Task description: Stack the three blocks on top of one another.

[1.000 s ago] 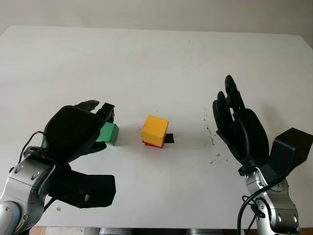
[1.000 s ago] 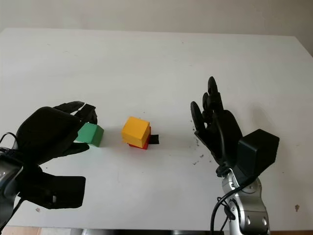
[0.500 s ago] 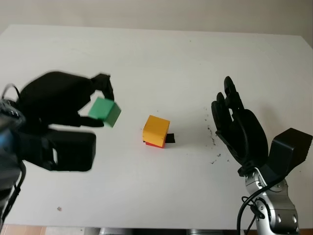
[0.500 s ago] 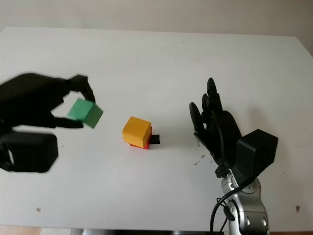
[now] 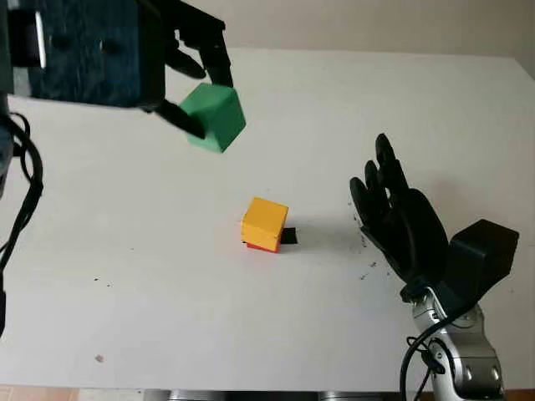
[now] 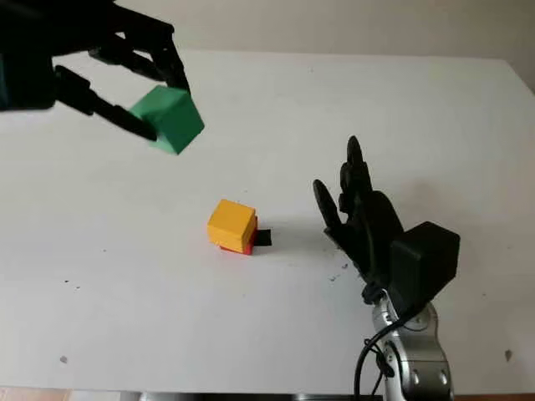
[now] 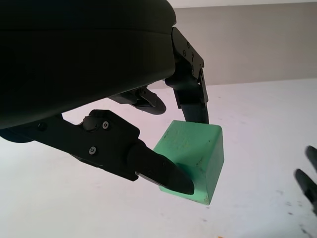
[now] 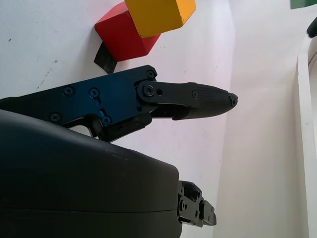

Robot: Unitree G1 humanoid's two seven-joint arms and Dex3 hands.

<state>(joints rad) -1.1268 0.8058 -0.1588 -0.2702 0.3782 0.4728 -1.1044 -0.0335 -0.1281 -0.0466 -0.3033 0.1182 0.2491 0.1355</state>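
Carried green block (image 5: 213,118) pinched in left hand (image 5: 180,63), right hand (image 5: 393,219) open beside; probably needed lowering onto yellow block (image 5: 265,222) atop red block (image 8: 121,37).

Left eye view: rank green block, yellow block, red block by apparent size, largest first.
1. green block, held aloft by the left hand, so nearness inflates it
2. yellow block
3. red block, mostly hidden under the yellow

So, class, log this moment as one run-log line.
left robot hand: holds green cube block aloft | yellow cube block on red block | right robot hand: open
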